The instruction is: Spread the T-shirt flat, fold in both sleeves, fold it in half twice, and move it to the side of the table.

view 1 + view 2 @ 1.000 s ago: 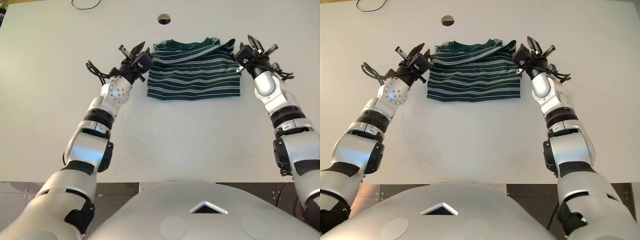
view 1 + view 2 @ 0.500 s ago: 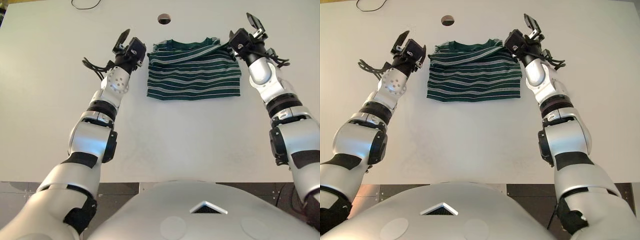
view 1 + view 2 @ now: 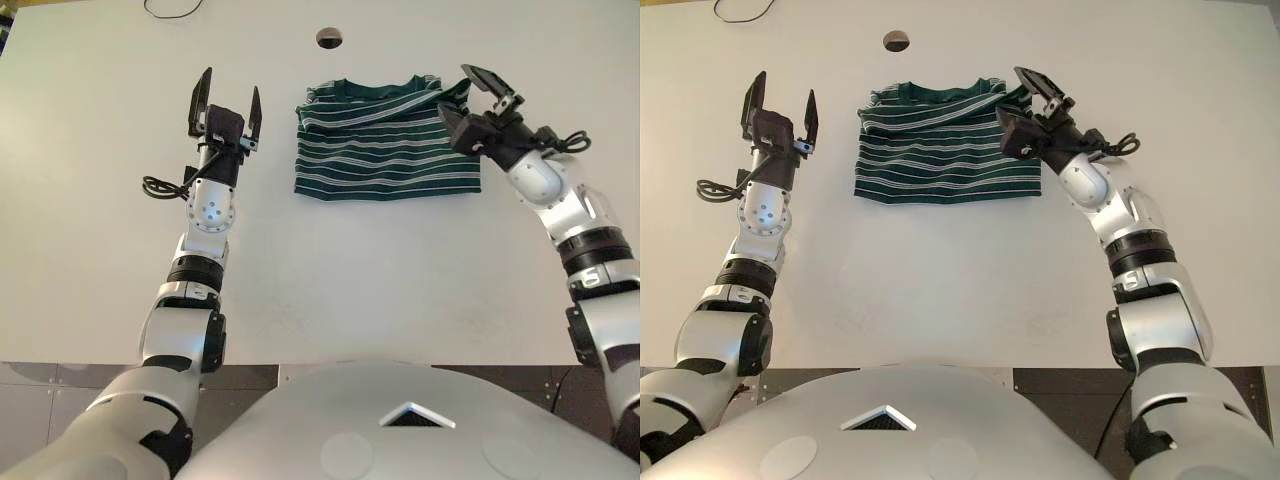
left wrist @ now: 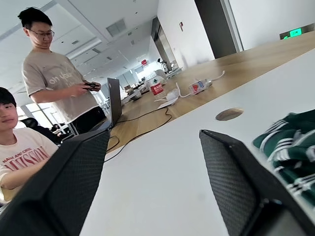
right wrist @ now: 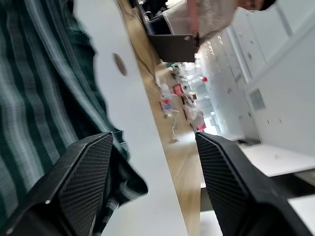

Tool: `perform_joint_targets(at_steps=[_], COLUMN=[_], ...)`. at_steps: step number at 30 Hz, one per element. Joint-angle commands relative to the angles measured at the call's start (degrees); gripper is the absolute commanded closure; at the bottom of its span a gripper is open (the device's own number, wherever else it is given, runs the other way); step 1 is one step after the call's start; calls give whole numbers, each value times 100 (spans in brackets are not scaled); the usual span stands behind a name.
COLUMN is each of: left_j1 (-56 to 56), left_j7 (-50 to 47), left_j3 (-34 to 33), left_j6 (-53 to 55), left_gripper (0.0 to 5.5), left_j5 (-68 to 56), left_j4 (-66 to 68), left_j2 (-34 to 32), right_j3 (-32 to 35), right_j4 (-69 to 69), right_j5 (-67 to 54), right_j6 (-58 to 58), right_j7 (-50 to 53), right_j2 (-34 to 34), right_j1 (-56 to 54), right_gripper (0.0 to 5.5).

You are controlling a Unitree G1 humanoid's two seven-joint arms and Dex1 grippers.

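Striped green-and-white T-shirt (image 3: pixel 385 140) lies on the white table (image 3: pixel 350 270), at the far middle of it. It is gathered into a rough rectangle, wider than it is deep. Its neckline is along the far edge and no sleeves stick out at the sides. The near edge is fairly straight, while the cloth at the far right corner is bunched and slightly raised.

To the left of the shirt and clear of it, the left gripper (image 3: pixel 231 84) is held up with its two fingers (image 4: pixel 64 187) spread wide. Only bare tabletop shows between them, and it grips nothing.

The right gripper (image 3: pixel 462 98) is at the shirt's far right corner, also spread wide. One finger is raised above the cloth and the other is low over the bunched corner. The right wrist view shows striped fabric passing under that lower finger (image 5: pixel 78 182), but I cannot tell whether the finger actually touches the cloth. No cloth is pinched between the fingers.

Just beyond the shirt's far left corner there is a small round hole (image 3: pixel 327 38) in the tabletop. A thin black cable (image 3: pixel 170 8) loops at the far edge of the table.
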State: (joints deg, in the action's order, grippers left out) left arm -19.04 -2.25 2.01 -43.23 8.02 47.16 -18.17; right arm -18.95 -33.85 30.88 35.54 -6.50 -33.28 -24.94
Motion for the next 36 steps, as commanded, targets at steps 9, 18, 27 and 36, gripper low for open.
perform_joint_targets(at_steps=[9, 18, 27, 36], left_j1=[763, 961, 1206, 1899], left_j7=[237, 314, 797, 824], left_j3=[101, 330, 774, 906], left_j6=[406, 440, 333, 253], left_gripper=[211, 211, 211, 211], left_j5=[364, 1107, 2353, 2336], left_j4=[-2073, -2744, -3501, -3954], left_j2=[-42, -303, -1369, -1435], right_j3=[-934, -1766, -1601, -1042], right_j4=[-191, -820, 3268, 4678], right_j5=[1005, 1371, -327, -1096], right_j6=[-361, 184, 394, -364], right_j7=[-660, -1105, -2820, -2877], right_j2=[132, -30, -1716, -948], right_j1=[-92, -362, 1759, 1991], right_gripper=[241, 241, 241, 241])
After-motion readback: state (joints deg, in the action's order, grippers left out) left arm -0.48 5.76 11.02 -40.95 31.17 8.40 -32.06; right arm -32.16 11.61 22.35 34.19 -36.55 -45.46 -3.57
